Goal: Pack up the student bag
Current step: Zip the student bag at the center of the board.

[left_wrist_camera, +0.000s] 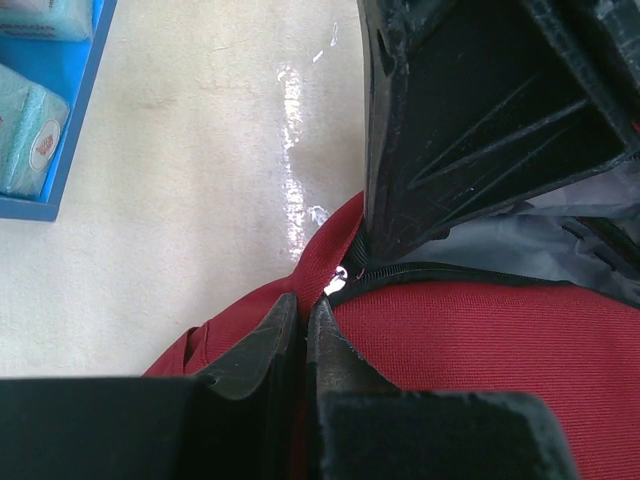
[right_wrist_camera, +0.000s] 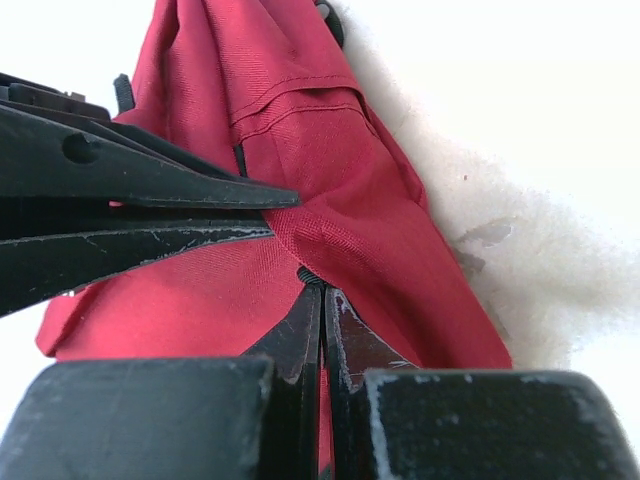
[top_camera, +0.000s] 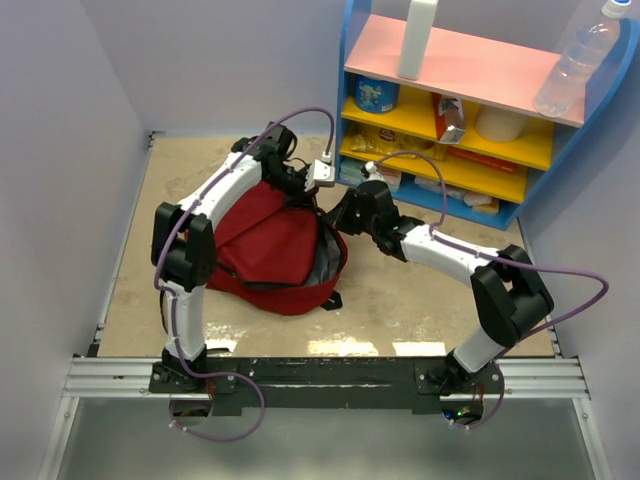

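Softness rules the dark red fabric student bag [top_camera: 270, 250], slumped on the beige tabletop [top_camera: 400, 300] between the arms (light, floppy, best held at its zip-edged rim), where the right gripper [right_wrist_camera: 322, 297] pinches a fold and the left gripper [left_wrist_camera: 306, 306] sits closed, whether on cloth unclear.

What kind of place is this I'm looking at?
Probably a robot test cell staged as a school corner: plain white walls box in the table, the left arm and right arm are bolted to a metal rail, and a colourful shelf of snacks and bottles stands beyond the student bag.
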Controlling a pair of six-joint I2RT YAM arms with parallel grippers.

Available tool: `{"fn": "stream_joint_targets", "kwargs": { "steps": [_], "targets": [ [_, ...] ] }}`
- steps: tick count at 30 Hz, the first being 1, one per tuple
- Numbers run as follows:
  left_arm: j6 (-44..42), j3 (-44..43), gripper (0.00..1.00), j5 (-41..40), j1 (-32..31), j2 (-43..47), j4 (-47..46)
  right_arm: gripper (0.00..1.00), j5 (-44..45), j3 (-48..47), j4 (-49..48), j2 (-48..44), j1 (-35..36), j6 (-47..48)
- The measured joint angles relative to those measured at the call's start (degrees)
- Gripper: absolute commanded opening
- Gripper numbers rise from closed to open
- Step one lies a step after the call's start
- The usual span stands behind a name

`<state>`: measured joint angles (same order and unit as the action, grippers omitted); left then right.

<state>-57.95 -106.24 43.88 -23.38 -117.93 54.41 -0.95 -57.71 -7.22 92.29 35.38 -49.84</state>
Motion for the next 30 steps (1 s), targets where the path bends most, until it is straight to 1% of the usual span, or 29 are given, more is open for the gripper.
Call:
{"fn": "stream_joint_targets", "kwargs": {
  "steps": [8, 17, 22, 30],
  "targets": [
    [3.82, 0.72, 0.00, -0.26, -0.42, 0.09, -2.86, 0.00, -0.13, -2.80, 6.01, -0.90, -0.92, 2.86],
    [10.73, 0.28, 0.00, -3.21, -0.63, 0.04, -6.95, 0.00, -0.02, -3.34, 13.25, -4.22, -2.73, 5.29],
    [13.57, -2.05, 0.00, -4.02, 0.02, -0.76, -7.15, 0.00, -0.02, -3.34, 14.56, -6.27, -2.78, 5.57],
    [18.29, -3.10, 0.00, -6.03, 1.03, -1.68, -9.53, 0.00, 0.48, -3.34, 18.03, -10.16, -2.89, 5.95]
  ]
}}
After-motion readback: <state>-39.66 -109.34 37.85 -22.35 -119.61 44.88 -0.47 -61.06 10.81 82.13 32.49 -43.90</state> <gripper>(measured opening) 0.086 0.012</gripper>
